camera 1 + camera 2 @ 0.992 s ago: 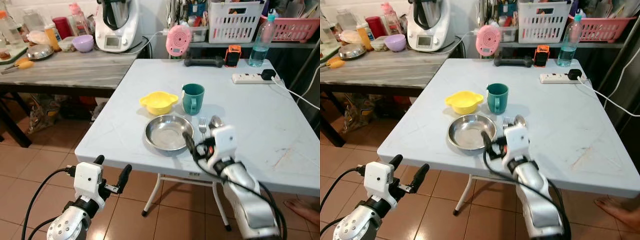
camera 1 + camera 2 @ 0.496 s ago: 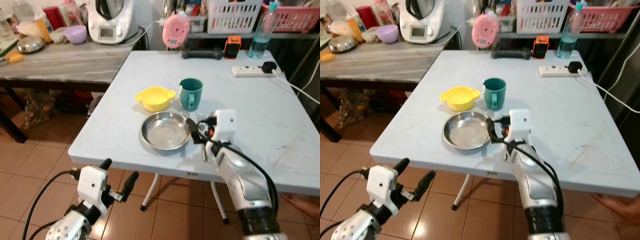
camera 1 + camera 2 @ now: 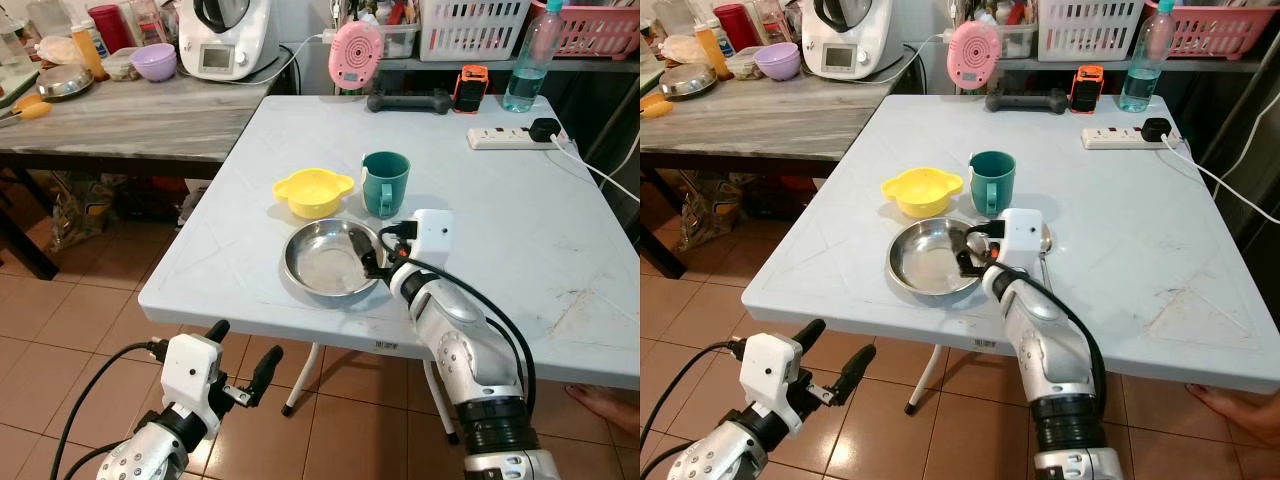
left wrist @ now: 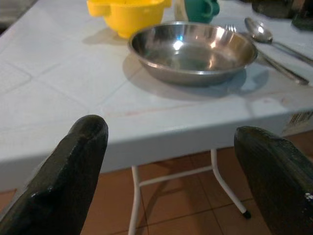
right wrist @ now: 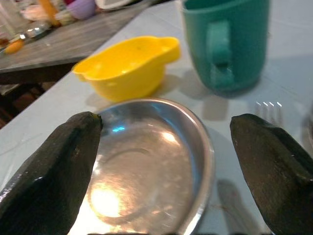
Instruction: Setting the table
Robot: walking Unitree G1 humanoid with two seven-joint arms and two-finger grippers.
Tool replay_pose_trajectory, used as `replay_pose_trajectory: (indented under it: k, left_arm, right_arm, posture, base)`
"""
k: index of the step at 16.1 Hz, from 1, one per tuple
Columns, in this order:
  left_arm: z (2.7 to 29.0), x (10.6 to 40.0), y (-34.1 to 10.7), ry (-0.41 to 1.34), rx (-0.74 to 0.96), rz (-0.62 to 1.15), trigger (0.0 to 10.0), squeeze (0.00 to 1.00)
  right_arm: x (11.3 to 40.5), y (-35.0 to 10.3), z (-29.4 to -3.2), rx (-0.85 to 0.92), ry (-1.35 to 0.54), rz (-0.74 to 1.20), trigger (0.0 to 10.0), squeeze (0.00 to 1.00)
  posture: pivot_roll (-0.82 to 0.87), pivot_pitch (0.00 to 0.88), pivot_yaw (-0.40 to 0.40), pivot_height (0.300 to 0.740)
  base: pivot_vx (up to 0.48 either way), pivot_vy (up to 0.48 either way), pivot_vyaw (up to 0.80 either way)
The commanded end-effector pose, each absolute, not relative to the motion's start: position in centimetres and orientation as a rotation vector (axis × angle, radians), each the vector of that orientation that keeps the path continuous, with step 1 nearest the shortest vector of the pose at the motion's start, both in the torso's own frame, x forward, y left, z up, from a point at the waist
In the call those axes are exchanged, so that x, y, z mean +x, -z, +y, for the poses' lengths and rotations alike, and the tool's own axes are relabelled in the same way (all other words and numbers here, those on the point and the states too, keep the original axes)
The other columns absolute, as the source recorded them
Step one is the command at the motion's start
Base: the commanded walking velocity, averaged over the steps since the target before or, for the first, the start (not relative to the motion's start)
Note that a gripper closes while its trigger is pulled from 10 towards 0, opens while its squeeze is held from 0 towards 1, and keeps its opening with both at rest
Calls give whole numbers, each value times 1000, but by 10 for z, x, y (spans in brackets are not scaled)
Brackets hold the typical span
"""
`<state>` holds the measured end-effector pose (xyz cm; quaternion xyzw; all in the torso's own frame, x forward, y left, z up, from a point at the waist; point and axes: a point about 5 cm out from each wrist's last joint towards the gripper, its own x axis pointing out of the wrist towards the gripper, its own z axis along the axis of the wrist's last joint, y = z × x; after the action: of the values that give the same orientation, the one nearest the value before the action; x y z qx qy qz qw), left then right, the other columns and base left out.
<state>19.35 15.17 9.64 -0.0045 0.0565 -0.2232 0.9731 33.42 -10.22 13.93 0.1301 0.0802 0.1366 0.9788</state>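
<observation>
Steel plate (image 3: pixel 333 260) sits near the front edge of the white table (image 3: pixel 520 240), yellow bowl (image 3: pixel 314 192) and green mug (image 3: pixel 385 184) just behind it, fork (image 4: pixel 274 62) and spoon (image 4: pixel 264 34) to its right. I have the right gripper (image 3: pixel 372 262) spread wide over its right rim; the left gripper (image 3: pixel 245 362), also open, is just off the table's front edge. I judge the plate rigid, light and slick: best pinched across the raised rim.

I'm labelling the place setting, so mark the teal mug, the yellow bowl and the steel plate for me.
teal mug (image 3: pixel 385 184), left eye view, on its outer wall.
yellow bowl (image 3: pixel 313 192), left eye view, inside the bowl's hollow.
steel plate (image 3: pixel 325 262), left eye view, on its flat bottom.
</observation>
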Motion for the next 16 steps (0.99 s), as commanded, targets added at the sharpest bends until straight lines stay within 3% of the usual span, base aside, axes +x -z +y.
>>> replay_pose_trajectory:
  k: [1,6,14,16]
  left_arm:
    - [152,193,-102,459,4,107,10000,0]
    - [142,193,-115,464,-4,95,10000,0]
    - [92,153,-158,592,-78,36,10000,0]
    - [97,157,-158,587,-71,47,10000,0]
  right_arm:
    - [338,-139,-101,277,-255,185,10000,0]
    - [341,-131,-101,303,-240,247,10000,0]
    - [343,-127,-81,269,-301,312,10000,0]
    - [344,-121,-84,274,-271,348,10000,0]
  posture:
    - [-88,77,78,740]
    - [-89,78,81,740]
    - [-81,79,74,740]
    - [-83,76,74,740]
  base:
    - [0,0,0]
    - [0,0,0]
    - [0,0,0]
    - [0,0,0]
